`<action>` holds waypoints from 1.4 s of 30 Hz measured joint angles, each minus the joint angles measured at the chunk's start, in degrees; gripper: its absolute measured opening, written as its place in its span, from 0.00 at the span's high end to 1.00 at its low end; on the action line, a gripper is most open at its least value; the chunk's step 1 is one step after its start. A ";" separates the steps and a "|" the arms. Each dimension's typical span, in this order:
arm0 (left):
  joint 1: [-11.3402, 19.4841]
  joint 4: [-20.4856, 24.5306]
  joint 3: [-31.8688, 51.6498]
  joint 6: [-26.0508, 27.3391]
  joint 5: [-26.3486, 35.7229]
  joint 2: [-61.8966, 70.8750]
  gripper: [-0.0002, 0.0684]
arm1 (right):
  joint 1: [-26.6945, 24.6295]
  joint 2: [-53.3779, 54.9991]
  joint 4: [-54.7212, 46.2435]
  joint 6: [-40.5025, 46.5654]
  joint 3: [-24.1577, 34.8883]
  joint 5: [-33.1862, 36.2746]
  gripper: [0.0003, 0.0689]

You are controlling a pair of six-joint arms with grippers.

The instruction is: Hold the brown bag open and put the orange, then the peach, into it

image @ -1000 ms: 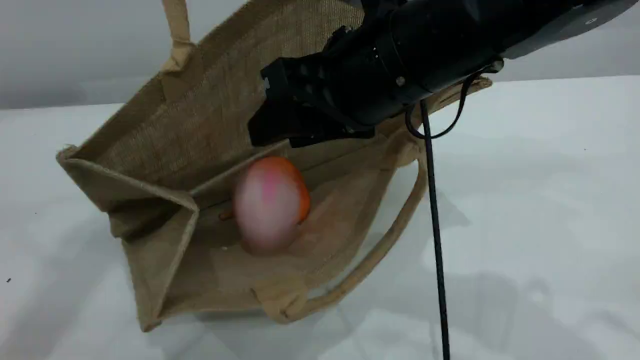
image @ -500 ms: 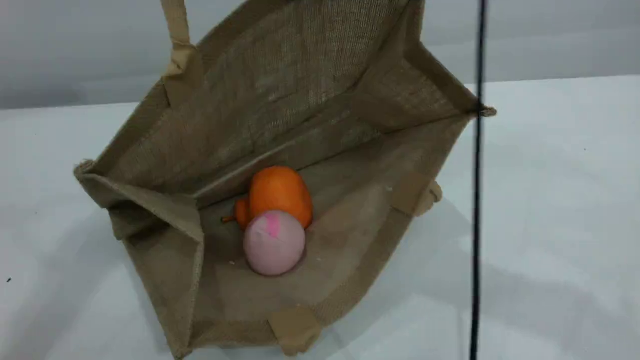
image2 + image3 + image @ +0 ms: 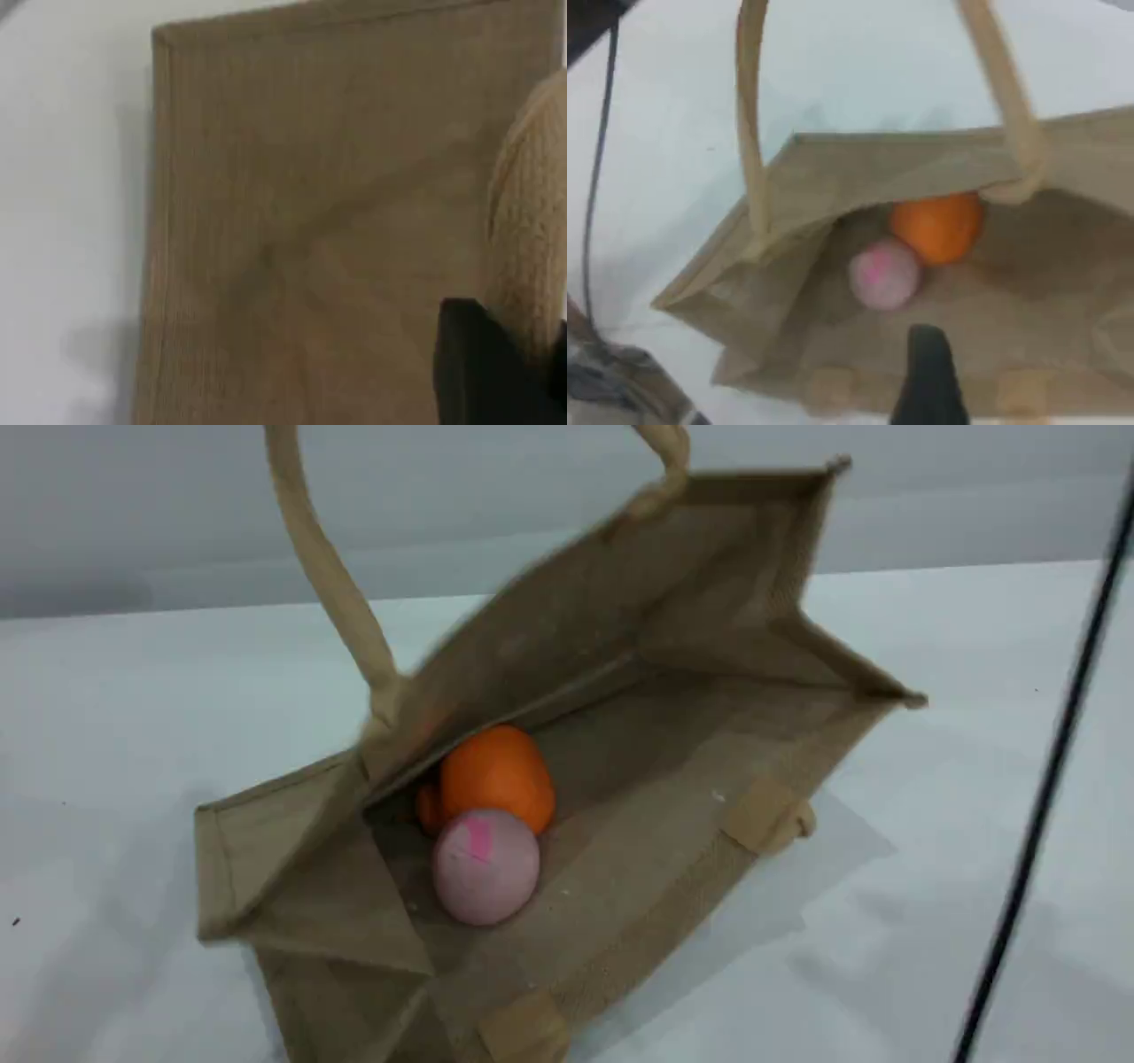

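The left claw [image 3: 494,372] is pressed together on a thick beige rope-like loop handle [image 3: 532,239] of the large tan-brown woven jute bag [image 3: 567,629], which is open and tilted on the white tabletop [image 3: 957,629]. The right claw [image 3: 928,372], only partly in view, hangs above the bag; its spread cannot be told. Inside, the knobbed orange toy fruit [image 3: 496,775] touches the dull pink peach ball [image 3: 485,865].

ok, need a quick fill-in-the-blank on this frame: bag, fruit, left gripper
1. The orange and the peach both lie ____ the brown bag.
2. Of the two fruits, the ____ lies nearer the scene camera.
3. The left gripper is ____ on the bag's beige handle.

Missing words: inside; peach; shut.
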 joint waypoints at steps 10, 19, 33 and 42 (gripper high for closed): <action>0.00 -2.94 17.44 0.18 -11.61 2.60 0.88 | -4.71 -11.14 -11.04 7.53 0.00 5.90 0.34; 0.00 -9.81 17.99 0.18 -8.48 4.67 0.45 | -4.71 -16.09 -15.70 12.60 0.00 7.47 0.34; 0.14 -5.37 17.89 0.39 -5.15 -9.92 0.24 | -4.71 -27.10 -23.98 18.55 0.00 13.76 0.34; 0.14 6.56 18.00 -8.71 -7.25 -32.02 0.25 | -4.71 -42.42 -31.26 26.18 0.00 18.49 0.34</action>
